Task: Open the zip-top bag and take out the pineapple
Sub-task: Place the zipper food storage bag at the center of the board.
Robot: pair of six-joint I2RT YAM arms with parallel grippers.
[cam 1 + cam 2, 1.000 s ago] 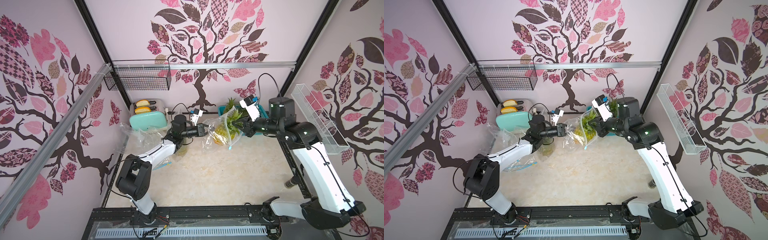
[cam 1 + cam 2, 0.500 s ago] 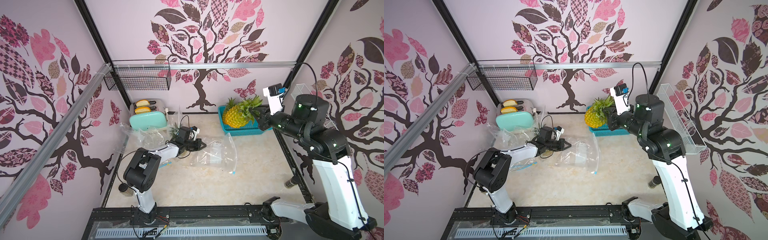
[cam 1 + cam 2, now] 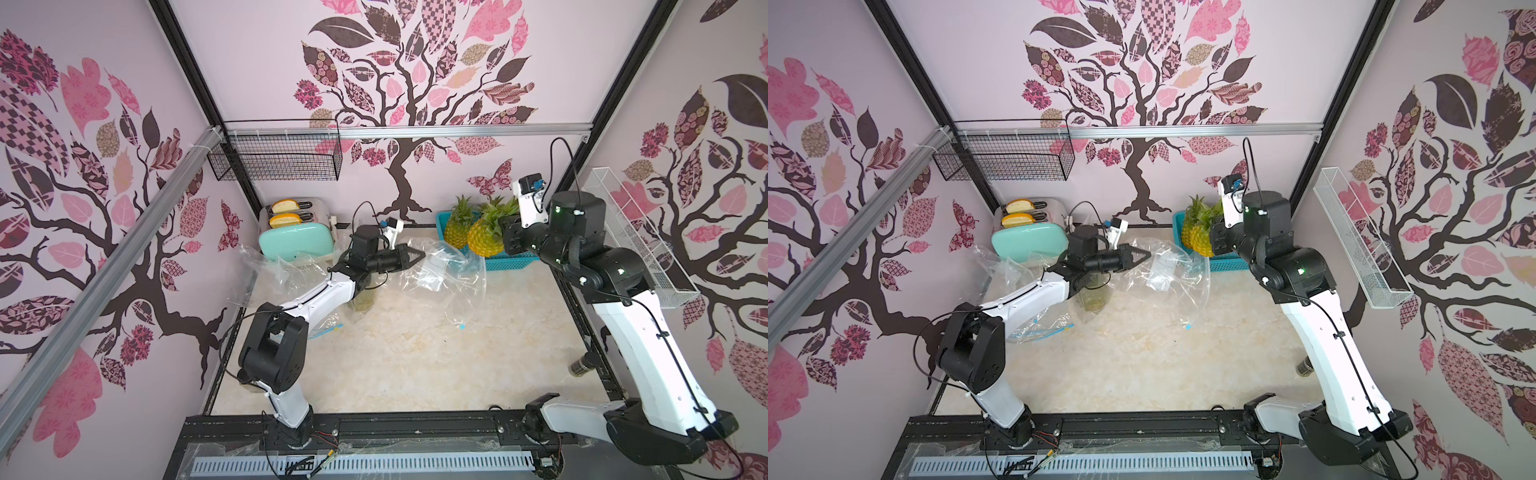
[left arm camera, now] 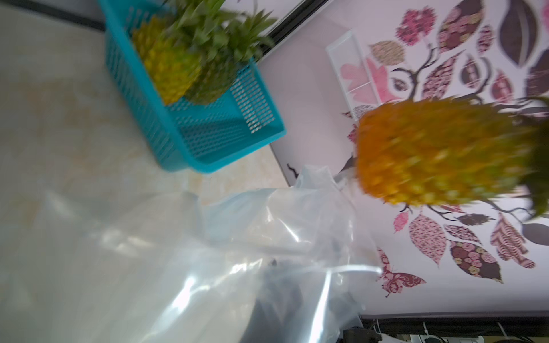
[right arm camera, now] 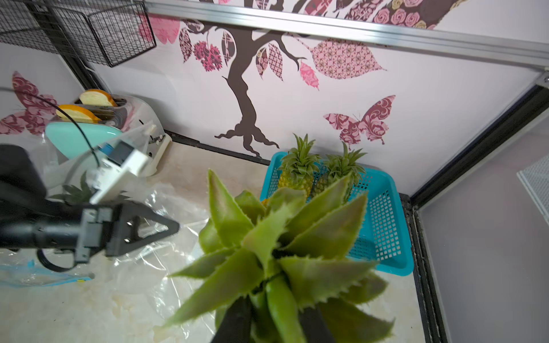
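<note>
The pineapple (image 3: pixel 484 241) (image 3: pixel 1201 241) hangs outside the bag, over the front of a blue basket (image 3: pixel 513 262). My right gripper (image 5: pixel 276 322) is shut on its green crown (image 5: pixel 267 237), with one dark finger either side of the leaves. The clear zip-top bag (image 3: pixel 453 274) (image 3: pixel 1177 272) sags, empty, from my left gripper (image 3: pixel 419 253) (image 3: pixel 1144 254), which is shut on its edge at mid-back of the table. In the left wrist view the bag (image 4: pixel 178 267) veils the jaws, and the pineapple (image 4: pixel 430 154) floats beyond it.
Two more pineapples (image 5: pixel 298 175) stand in the basket (image 5: pixel 386 237). A mint toaster (image 3: pixel 297 239) is at back left. Other clear bags (image 3: pixel 270 270) lie beside it, one with a pineapple (image 3: pixel 365 300) under my left arm. A white wire rack (image 3: pixel 636 237) hangs on the right wall.
The pineapple has left the bag and moved right to the basket in my right gripper. My left gripper dropped to the table, then rose again with the emptied bag.
</note>
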